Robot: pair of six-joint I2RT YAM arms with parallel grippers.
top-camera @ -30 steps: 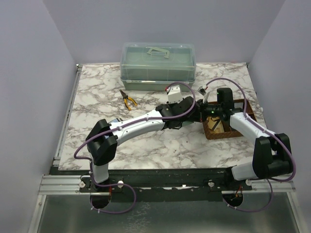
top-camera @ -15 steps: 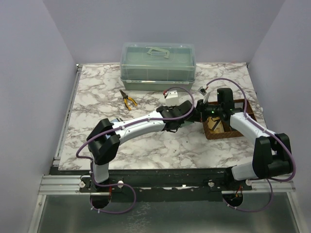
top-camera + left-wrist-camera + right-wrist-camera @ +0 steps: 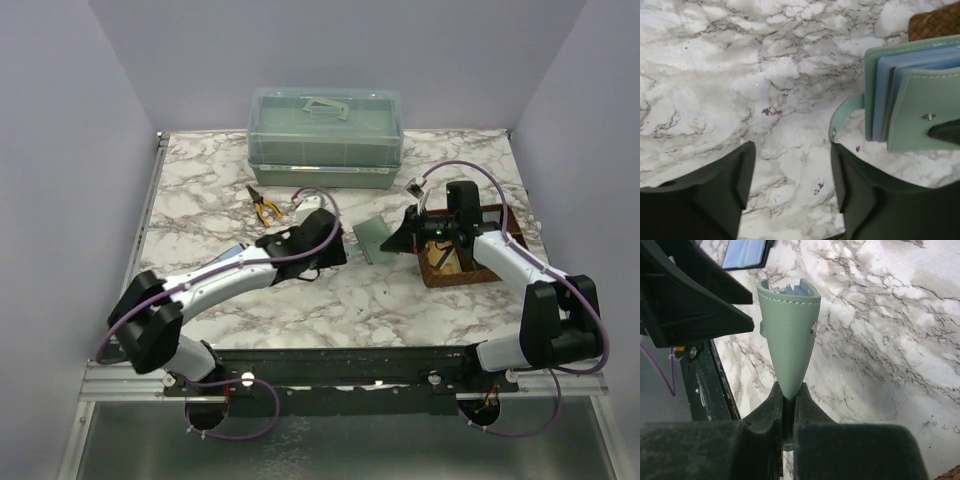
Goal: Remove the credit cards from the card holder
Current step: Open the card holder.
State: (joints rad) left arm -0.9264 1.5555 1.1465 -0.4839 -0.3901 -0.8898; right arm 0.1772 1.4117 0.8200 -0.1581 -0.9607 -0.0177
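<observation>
The grey-green card holder [image 3: 373, 238] hangs over the marble, pinched at one edge by my right gripper [image 3: 404, 240]. In the right wrist view that gripper [image 3: 788, 395] is shut on the card holder [image 3: 789, 337], whose open top shows blue pockets. My left gripper [image 3: 346, 244] stands just left of the holder, open. In the left wrist view the left gripper [image 3: 790, 192] has only marble between its fingers, and the card holder [image 3: 912, 107] with its snap strap [image 3: 841, 117] sits beside the right finger. No credit cards show clearly; only blue leaves show at the holder's edge.
A brown woven basket [image 3: 492, 219] stands under my right arm, with a tan flat piece [image 3: 447, 262] inside. A clear lidded box [image 3: 325, 135] is at the back. Yellow-handled pliers [image 3: 265, 208] lie left of centre. A black-framed blue panel [image 3: 745, 252] lies on the marble.
My left arm has drawn back to the left, away from the card holder, and its jaws have opened. The right gripper has kept hold of the holder in the same place.
</observation>
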